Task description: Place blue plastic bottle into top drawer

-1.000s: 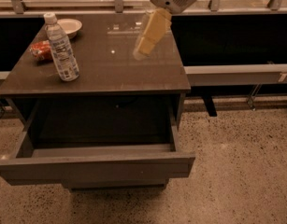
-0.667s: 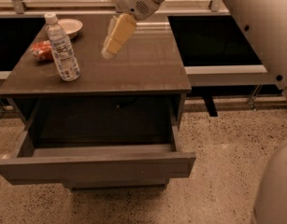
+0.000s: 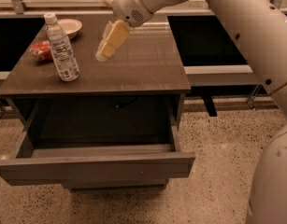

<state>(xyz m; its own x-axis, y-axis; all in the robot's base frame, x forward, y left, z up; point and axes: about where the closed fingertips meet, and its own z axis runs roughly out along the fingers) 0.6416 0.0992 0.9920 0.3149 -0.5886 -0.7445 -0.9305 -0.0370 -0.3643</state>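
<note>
The blue plastic bottle stands upright on the left side of the dark cabinet top; it is clear, with a white cap and a white and blue label. My gripper hangs over the middle of the top, to the right of the bottle and apart from it, holding nothing that I can see. The top drawer is pulled out wide below the top, and its grey inside holds nothing.
A red snack bag lies just left of and behind the bottle. A white bowl sits at the back left of the top. My white arm reaches in from the upper right. Dark low shelves run on both sides over a speckled floor.
My gripper and arm have swung left across the cabinet top, closer to the bottle. The bottle, bag, bowl and drawer have not moved.
</note>
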